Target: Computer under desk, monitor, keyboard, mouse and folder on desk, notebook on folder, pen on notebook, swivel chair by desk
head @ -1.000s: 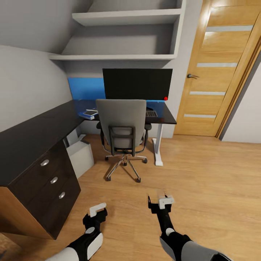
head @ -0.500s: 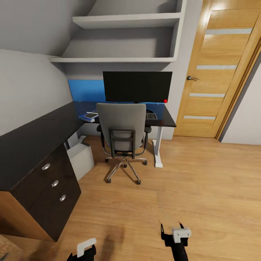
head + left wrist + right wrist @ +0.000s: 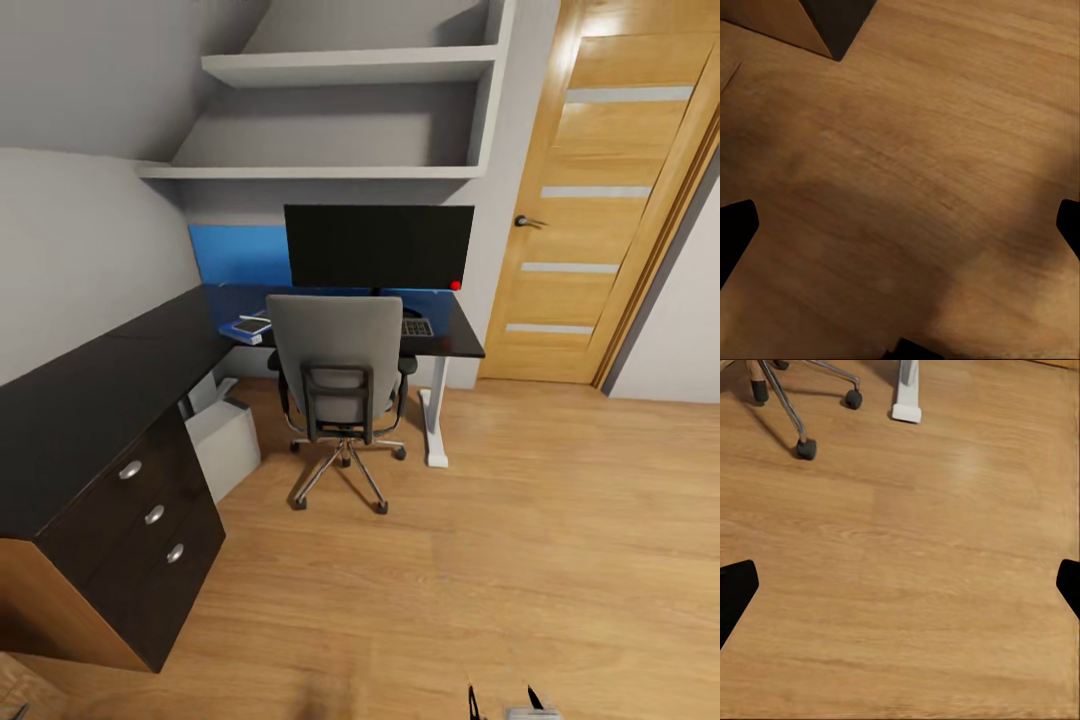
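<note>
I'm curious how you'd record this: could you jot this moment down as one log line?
scene: bedroom | monitor: on desk | swivel chair: at desk | computer: under desk | left gripper: open over floor | right gripper: open over floor

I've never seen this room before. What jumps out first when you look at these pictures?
The wide black monitor stands on the black L-shaped desk against a bright blue wall panel. Right in front of it, the grey swivel chair is pushed up to the desk with its back to the camera. A tall wooden door stands to the right, over a warm wooden floor.
</note>
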Tool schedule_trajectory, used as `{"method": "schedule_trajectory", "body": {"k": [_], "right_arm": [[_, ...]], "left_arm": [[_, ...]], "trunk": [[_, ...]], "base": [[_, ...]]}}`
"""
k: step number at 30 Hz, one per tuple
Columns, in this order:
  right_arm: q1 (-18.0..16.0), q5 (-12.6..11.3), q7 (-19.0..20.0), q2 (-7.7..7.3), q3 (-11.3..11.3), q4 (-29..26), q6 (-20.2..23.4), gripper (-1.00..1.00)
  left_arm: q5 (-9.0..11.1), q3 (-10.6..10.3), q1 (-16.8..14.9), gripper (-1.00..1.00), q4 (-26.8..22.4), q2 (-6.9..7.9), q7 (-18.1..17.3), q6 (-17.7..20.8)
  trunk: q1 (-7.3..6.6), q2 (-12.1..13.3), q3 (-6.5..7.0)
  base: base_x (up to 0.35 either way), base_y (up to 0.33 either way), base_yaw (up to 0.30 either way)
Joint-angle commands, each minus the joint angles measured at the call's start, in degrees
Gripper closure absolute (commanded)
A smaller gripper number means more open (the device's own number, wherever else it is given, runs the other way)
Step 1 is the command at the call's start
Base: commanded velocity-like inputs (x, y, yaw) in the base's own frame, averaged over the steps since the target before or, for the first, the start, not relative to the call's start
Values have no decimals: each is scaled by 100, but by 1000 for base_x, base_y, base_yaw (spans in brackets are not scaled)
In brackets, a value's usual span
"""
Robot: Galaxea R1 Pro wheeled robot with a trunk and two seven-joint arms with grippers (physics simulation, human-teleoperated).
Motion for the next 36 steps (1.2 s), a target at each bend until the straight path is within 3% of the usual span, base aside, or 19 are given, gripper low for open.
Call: {"method": "schedule_trajectory", "body": {"k": [1,8,11,18,21,27,31,36], "right_arm": [[33,-77,-28,-12,63,13,-16,-100],[200,-657,12,-261,74,14,-20,-100],[259,-755,18,-324,71,14,-15,-100],[435,-817,22,-353,79,14,13,-100],[476,-824,27,-362,74,14,577,-100],[479,-830,26,-379,72,6,1008,-100],[480,-830,26,-378,70,5,1259,-100],[480,-817,27,-347,97,3,1438,-100]], "left_arm": [[5,-62,27,-100,0,11,14,-21],[1,-65,342,-100,1,56,-178,-360],[1,-66,506,-100,1,60,-211,-588],[0,-66,698,-100,1,65,-302,-993],[-1,-71,741,-100,-3,123,-330,-1136],[-2,-76,732,-100,-7,279,-330,-1145],[0,-82,739,-100,-8,366,-344,-1059],[10,-73,735,-100,-13,438,-896,32]], "trunk": [[-23,39,14],[-177,320,140],[-243,440,195],[-397,721,337],[-463,841,391],[-594,1082,467],[-682,1243,513],[-792,1443,596]], "base": [[0,0,0],[0,0,0],[0,0,0],[0,0,0],[0,0,-8],[0,0,-99],[0,0,-68],[0,0,-11]]}}
